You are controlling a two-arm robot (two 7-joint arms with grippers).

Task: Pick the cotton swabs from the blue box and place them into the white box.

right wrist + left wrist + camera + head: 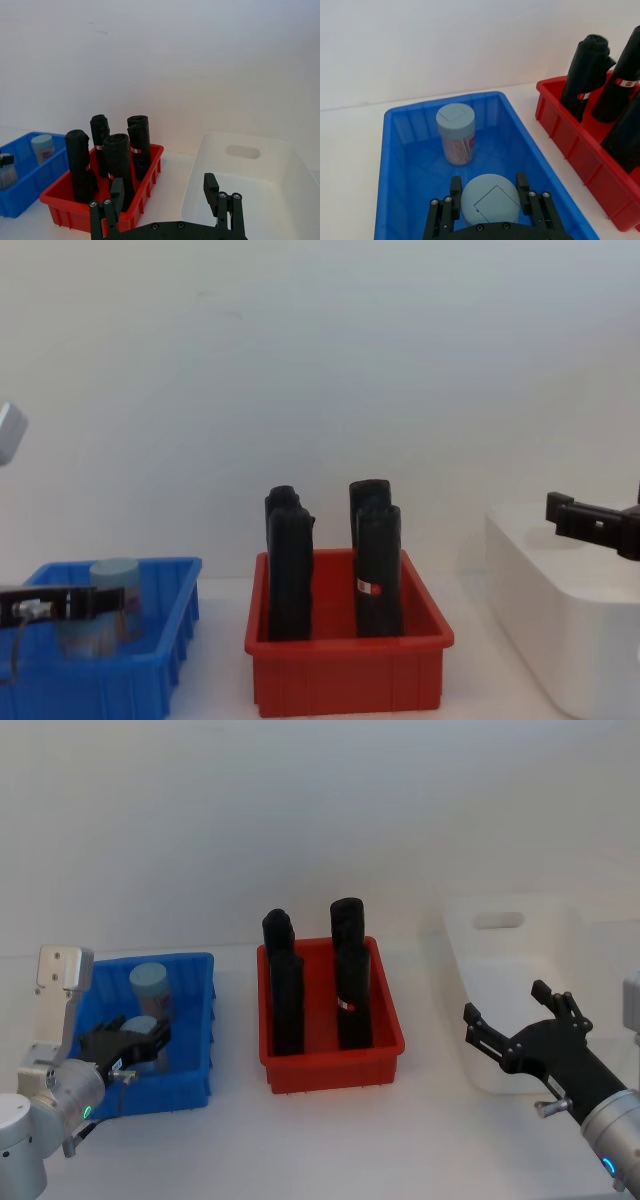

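Left gripper is down inside the bright blue ribbed plastic bin. Its fingers are clamped on either side of the near swab jar, an upright clear cylinder with a pale blue lid.

The far swab jar is the same kind and also upright. It sits just beyond the left fingertips toward the bin's back wall, apart from gripper and near jar.

The left wrist view is the one that shows the lid seated between the pads. In the head view the left gripper covers most of the near swab jar. The far swab jar stands clear behind it.

The chest view gives the side-on height check. The left gripper sits below the blue bin's rim, lower than the far swab jar's lid.

Right gripper is spread wide and holding nothing. It hovers over the near left part of the plain white smooth plastic tub.

The right wrist view looks past the right gripper into the white tub, with the handle slot on its far wall. In the chest view one right finger sits above the tub's top.

The red plastic bin is between the two grippers, well apart from both. The right wrist view shows four black upright rolls in it. The head view shows them as two pairs.
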